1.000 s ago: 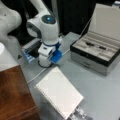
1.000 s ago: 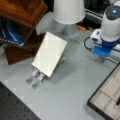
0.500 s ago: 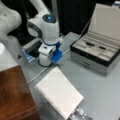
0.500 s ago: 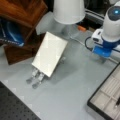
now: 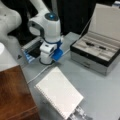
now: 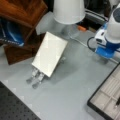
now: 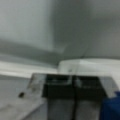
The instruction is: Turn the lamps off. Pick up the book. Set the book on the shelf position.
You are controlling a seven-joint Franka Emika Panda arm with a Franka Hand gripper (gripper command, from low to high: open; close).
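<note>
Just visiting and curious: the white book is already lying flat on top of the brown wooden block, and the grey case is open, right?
Not quite. In both front views the book leans on a small metal stand on the table, beside the wooden block. The grey case is indeed open.

In both front views bare grey table (image 5: 100,92) lies open between the book (image 5: 59,92) and the open case (image 5: 96,56). The wooden block (image 5: 13,92) (just beside the book) and the lamp (image 6: 68,11) close its other sides.

White book (image 5: 59,95) tilted on metal rack, beside reddish-brown shelf position (image 5: 13,93)
</note>
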